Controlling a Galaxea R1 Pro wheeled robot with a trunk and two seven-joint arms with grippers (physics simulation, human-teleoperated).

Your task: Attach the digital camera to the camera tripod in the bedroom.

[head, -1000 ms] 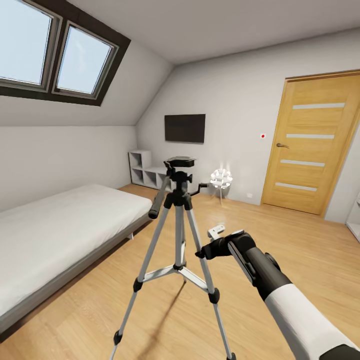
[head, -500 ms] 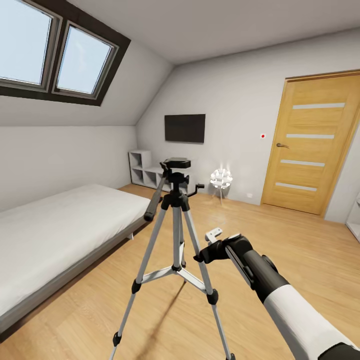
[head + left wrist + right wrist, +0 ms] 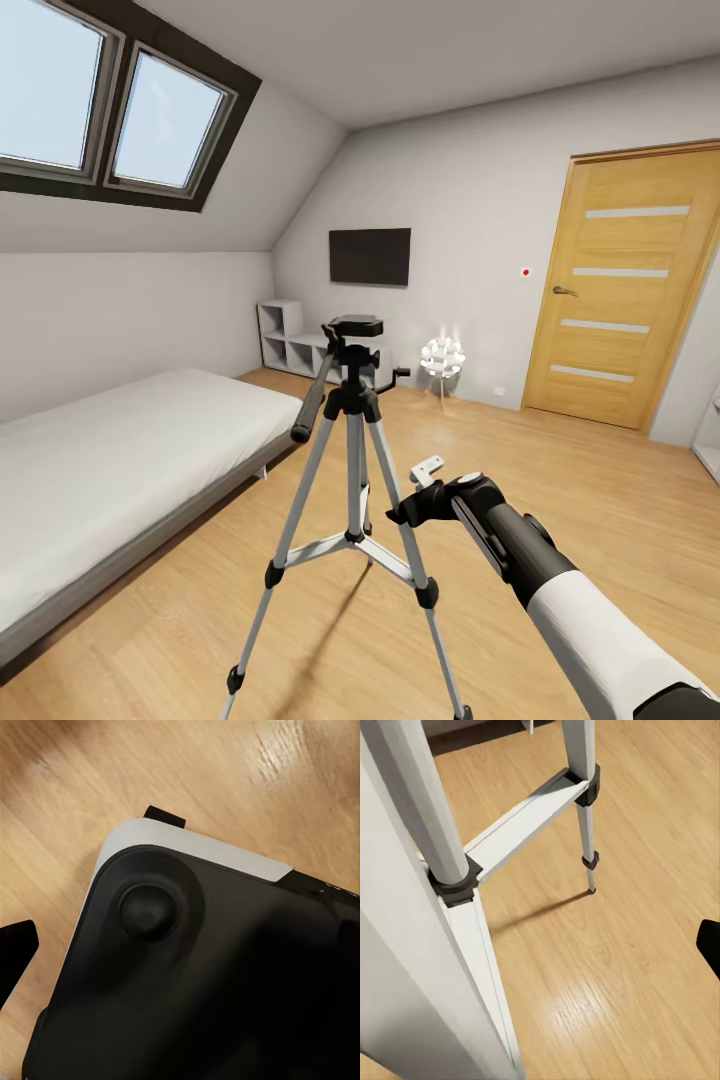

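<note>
The camera tripod [image 3: 352,400] stands on the bedroom's wood floor in the middle of the head view, its silver legs spread. It has a black head [image 3: 356,327] and a pan handle [image 3: 310,400] slanting down to the left. My right gripper [image 3: 405,512] reaches in from the lower right and sits against the tripod's right leg at mid height. In the right wrist view that leg [image 3: 442,832] looms very close, with one black fingertip [image 3: 709,945] far off to the side, so the jaws look open. One left fingertip [image 3: 15,952] shows over my own dark base [image 3: 210,967]. The digital camera is out of view.
A low bed [image 3: 110,460] runs along the left wall. White cube shelving [image 3: 295,340], a wall TV [image 3: 370,256] and a small glowing lamp [image 3: 442,357] stand at the back. A wooden door [image 3: 625,290] is at the right. Open floor [image 3: 600,470] lies right of the tripod.
The tripod's head has shifted a little to the left and its pan handle has dipped lower. My right arm has moved slightly left with it. Over the last half second almost nothing moved.
</note>
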